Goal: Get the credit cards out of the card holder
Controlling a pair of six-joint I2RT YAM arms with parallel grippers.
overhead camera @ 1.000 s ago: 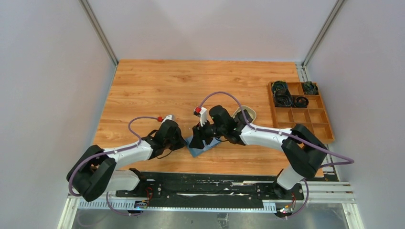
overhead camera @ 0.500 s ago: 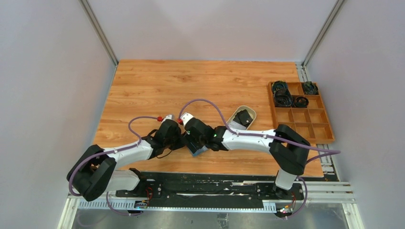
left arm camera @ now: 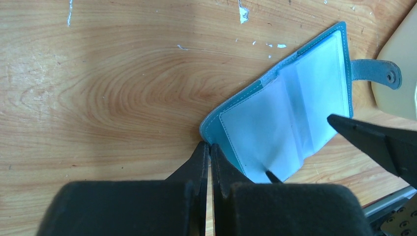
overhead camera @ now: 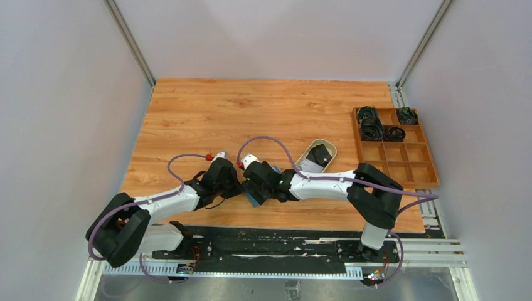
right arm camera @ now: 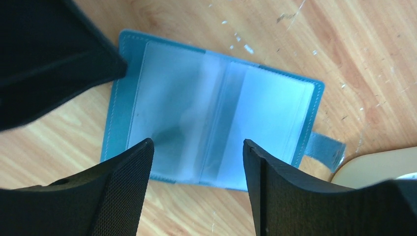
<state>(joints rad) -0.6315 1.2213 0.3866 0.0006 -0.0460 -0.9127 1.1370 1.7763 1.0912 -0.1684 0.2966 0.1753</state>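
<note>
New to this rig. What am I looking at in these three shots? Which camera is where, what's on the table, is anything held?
These are two robot arms bolted at the near table edge, each ending in a two-finger gripper. The wide shot comes from a fixed camera above and behind them. The close-ups come from a camera on each wrist, so the black shapes at the bottom are that arm's own fingers.

On the wooden table lies a teal card holder, open, with no cards showing in its clear sleeves. Beside it is a beige oval tray with what looks like a black wallet and pale cards inside. At the right is a compartment box with coiled cables.

The left gripper is shut, tips at the holder's corner; whether it pinches the edge is unclear. The right gripper is open above the sleeves, holding nothing.
</note>
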